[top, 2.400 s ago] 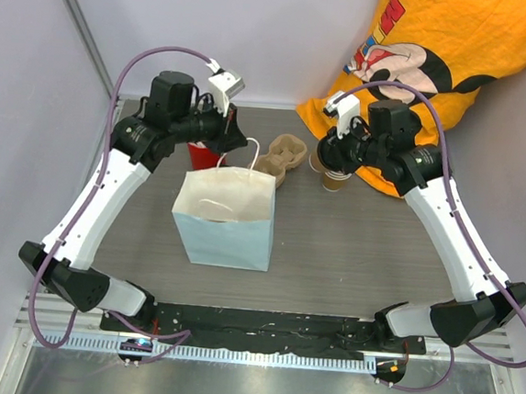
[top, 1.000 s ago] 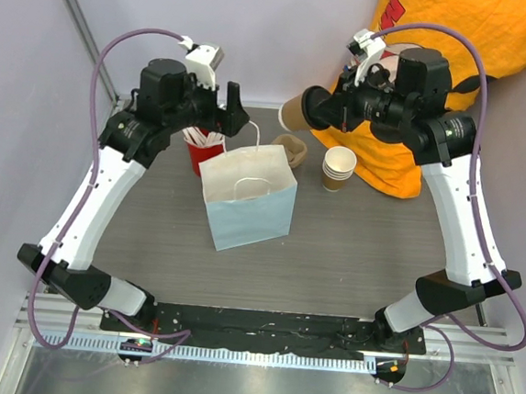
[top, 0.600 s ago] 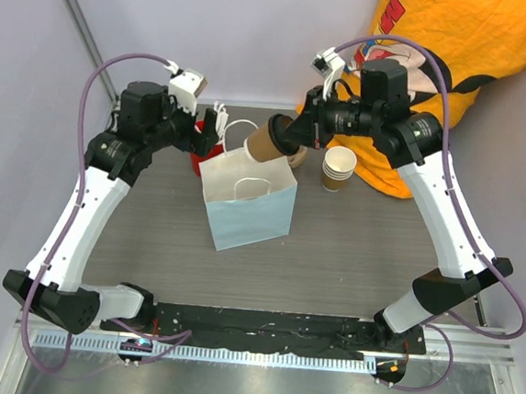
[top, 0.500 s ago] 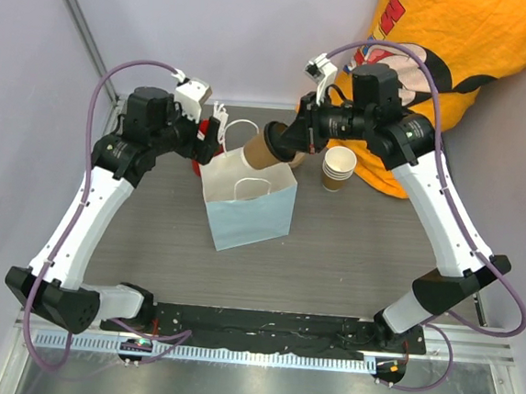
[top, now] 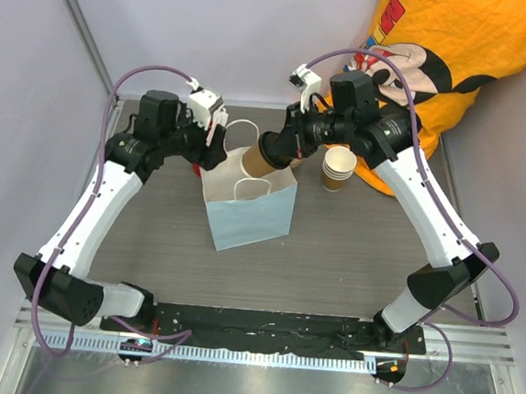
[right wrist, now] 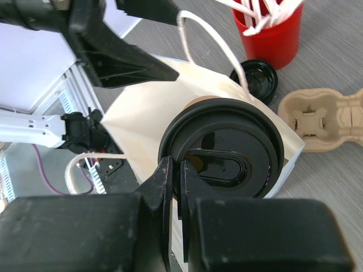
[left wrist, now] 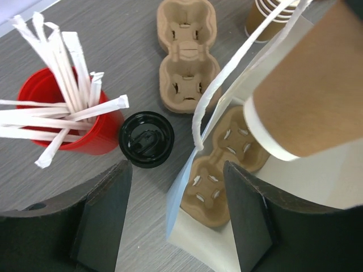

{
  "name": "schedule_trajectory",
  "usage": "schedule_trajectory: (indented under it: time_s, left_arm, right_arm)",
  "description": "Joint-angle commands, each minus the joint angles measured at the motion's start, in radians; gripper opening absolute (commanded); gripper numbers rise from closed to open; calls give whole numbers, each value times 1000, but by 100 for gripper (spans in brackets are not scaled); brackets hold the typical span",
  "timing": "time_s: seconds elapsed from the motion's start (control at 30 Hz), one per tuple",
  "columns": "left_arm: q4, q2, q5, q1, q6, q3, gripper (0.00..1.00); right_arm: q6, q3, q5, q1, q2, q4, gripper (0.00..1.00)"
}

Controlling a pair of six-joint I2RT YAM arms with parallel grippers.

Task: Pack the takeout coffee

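A paper bag (top: 248, 210) stood on the table (top: 360, 252), a cup-carrier tray (left wrist: 218, 170) lying inside it and the takeout coffee cup (top: 257, 160) tilted above its open mouth. Behind the bag lay a second carrier tray (left wrist: 187, 54). Left of that tray were a loose lid (left wrist: 146, 139), then a cup of wrapped sticks (left wrist: 74, 113); to its right, a stack of cups (top: 338, 169).

One lidded takeout coffee (top: 259, 157), one pale paper bag (top: 252, 216), two pulp carrier trays (left wrist: 187, 54), one loose black lid (left wrist: 146, 139), one red cup (left wrist: 93, 130) of many wrapped white sticks (left wrist: 72, 62), one stack of kraft cups (top: 339, 167).
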Motion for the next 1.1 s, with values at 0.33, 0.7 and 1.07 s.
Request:
schedule_trajectory:
  time_s: [0.33,0.7,1.07]
  left_arm:
    - [26,106,161,0,59,48,55]
    - [37,98,137,-6,-16,35,32]
    - [25,44,1,-69,-122,5,24]
  right_arm:
    - [-3,-3,110,49,18,30,1]
    - [8,-69,231,106,-11,39,1]
    - [-23,-118,373,168,-14,41,1]
